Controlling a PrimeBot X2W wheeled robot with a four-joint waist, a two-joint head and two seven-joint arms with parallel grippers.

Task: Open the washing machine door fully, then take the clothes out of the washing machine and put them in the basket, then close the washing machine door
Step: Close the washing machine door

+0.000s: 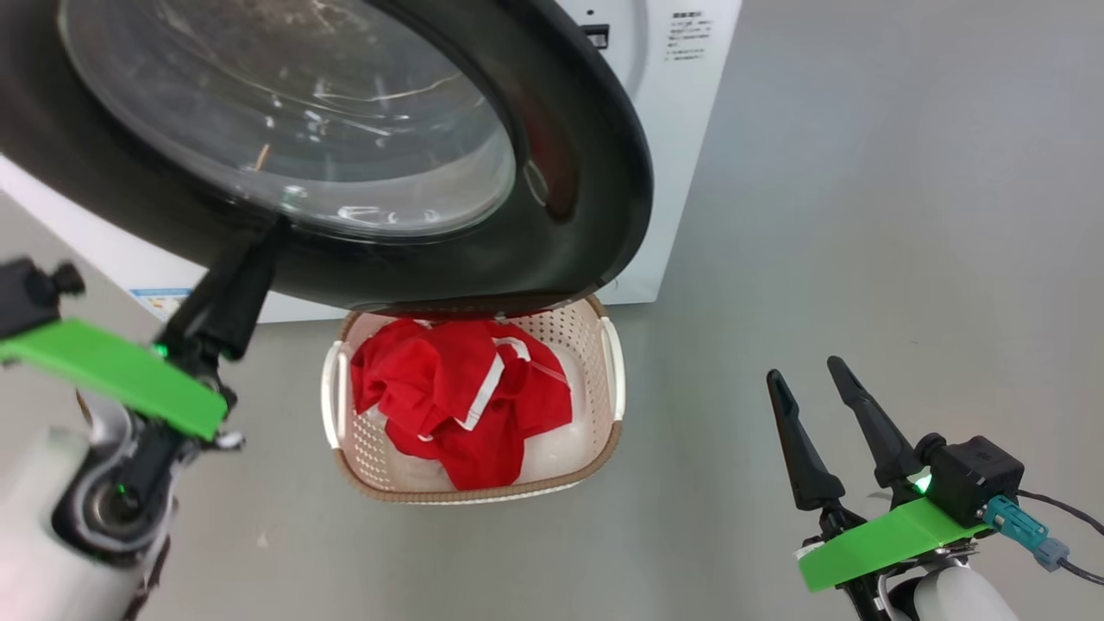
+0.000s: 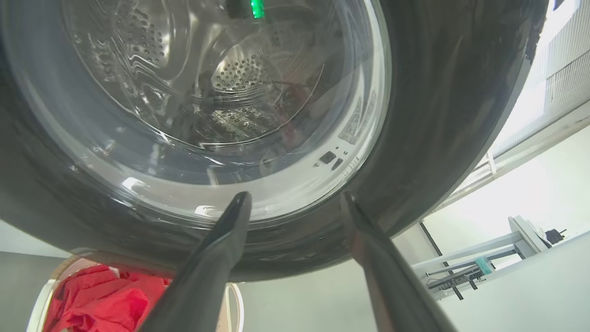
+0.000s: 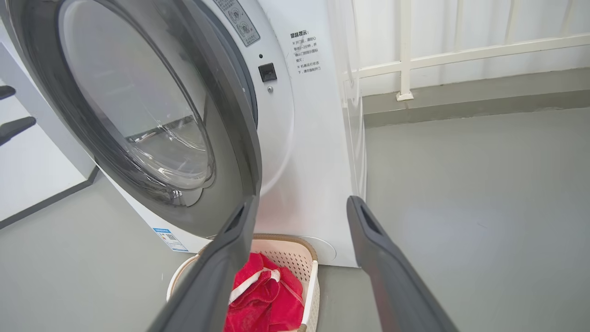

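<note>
The red clothes (image 1: 457, 397) lay heaped in the cream basket (image 1: 483, 496) on the floor (image 1: 862, 216), tucked under the lower rim of the part-open washing machine door (image 1: 586, 172) at the foot of the white washing machine (image 1: 681, 129). The left gripper (image 2: 295, 200) pointed at the door's black frame, fingers spread and grasping nothing; the right gripper (image 1: 805, 369) hung released, well apart. Closing likely called for a steady push on the frame — not the glass — until the latch caught.
</note>
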